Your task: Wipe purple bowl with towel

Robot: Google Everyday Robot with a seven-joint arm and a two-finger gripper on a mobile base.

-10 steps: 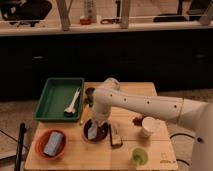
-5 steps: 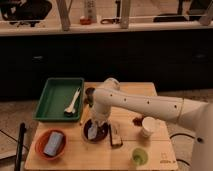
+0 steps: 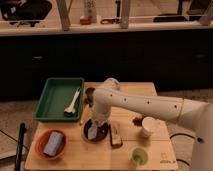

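The purple bowl [image 3: 100, 134] sits on the wooden table [image 3: 160, 155] near its front, left of centre. Inside it lies the pale grey-blue towel [image 3: 93, 131]. My white arm reaches in from the right and bends down over the bowl, with the gripper [image 3: 95, 125] shut on the towel, holding it partly lifted inside the bowl. The arm's end covers the bowl's back rim.
An orange bowl [image 3: 41, 149] holding a light blue block [image 3: 53, 144] stands at the front left. Behind it is a green tray [image 3: 52, 95] with a white utensil [image 3: 73, 102]. A small dark cup [image 3: 90, 93], a brown bar [image 3: 116, 135], a white cup [image 3: 148, 126] and a green cup [image 3: 139, 156] surround the bowl.
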